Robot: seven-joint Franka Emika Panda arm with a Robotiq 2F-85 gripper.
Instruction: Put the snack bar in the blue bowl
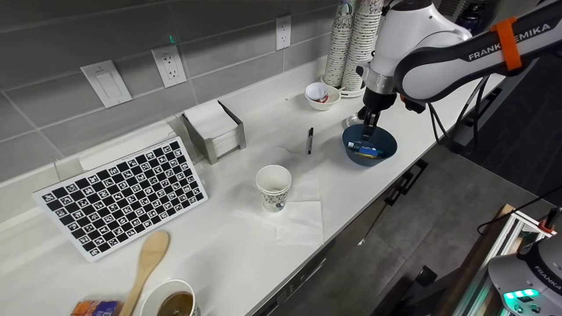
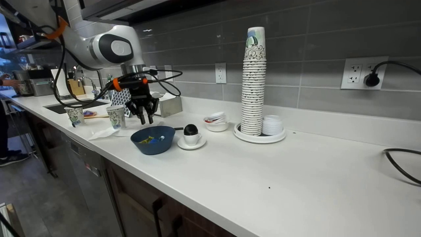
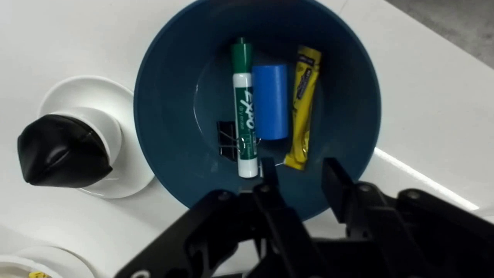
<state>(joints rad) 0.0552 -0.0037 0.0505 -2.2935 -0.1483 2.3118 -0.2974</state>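
Note:
The blue bowl (image 1: 371,161) stands on the counter near its front edge, and it also shows in an exterior view (image 2: 153,148) and the wrist view (image 3: 166,96). The snack bar (image 3: 305,104), a thin yellow packet, lies inside the bowl. Its yellow also shows in an exterior view (image 2: 147,140). Beside it in the bowl are a blue cylinder (image 3: 271,102), a green and white marker (image 3: 243,104) and a black binder clip (image 3: 227,141). My gripper (image 2: 146,121) points down over the bowl, fingertips above its rim. In the wrist view the fingers (image 3: 300,168) are apart with nothing held.
A white cup with a black pouch-like thing (image 3: 65,150) stands on a saucer beside the bowl. A black pen (image 1: 310,141), paper cups (image 1: 273,195), a white bowl (image 1: 322,104) and tall cup stacks (image 2: 253,98) are nearby. An orange-purple packet (image 1: 94,308) lies by a wooden spoon.

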